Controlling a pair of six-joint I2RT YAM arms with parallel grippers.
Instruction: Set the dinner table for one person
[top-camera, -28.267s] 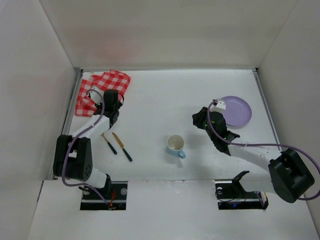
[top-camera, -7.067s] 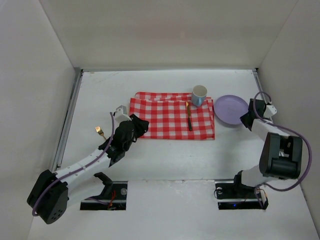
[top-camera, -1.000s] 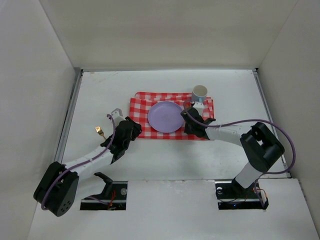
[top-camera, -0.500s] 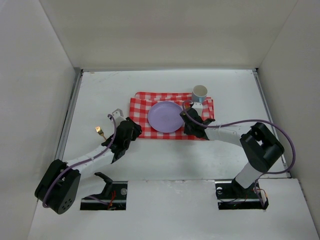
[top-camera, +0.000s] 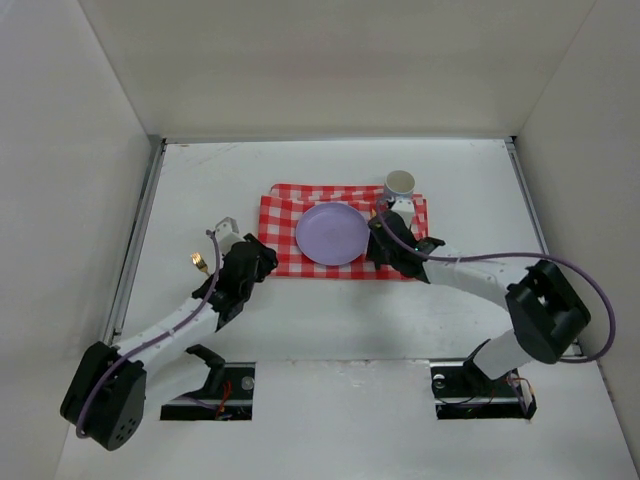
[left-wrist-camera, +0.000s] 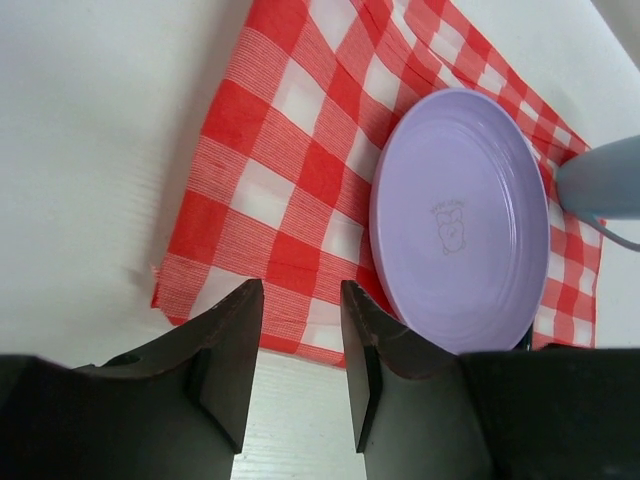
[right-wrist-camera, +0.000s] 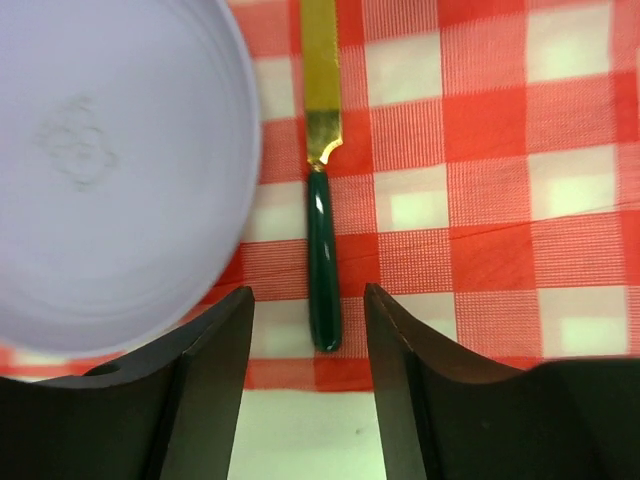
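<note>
Because a single place needs one tidy cluster, the red-and-white checkered cloth lies flat in the middle of the dinner table, a large matte white tabletop. On the cloth sits the round lilac plate. A knife with a gold blade and dark green handle lies just right of the plate's rim, parallel to the cloth's side edge. The pale blue mug stands upright at the cloth's far right corner.

Only the gold tines of a fork show, out on the bare tabletop beside the left arm and well apart from the cloth. The setting therefore looks nearly done, with the fork probably still to be brought to the plate's left.

The right arm reaches low across the table. The right gripper hangs over the knife handle with its jaws parted wider than the handle and clasping nothing. The left arm stretches forward, and the left gripper points at the cloth's near left corner, its jaws also apart and empty.
</note>
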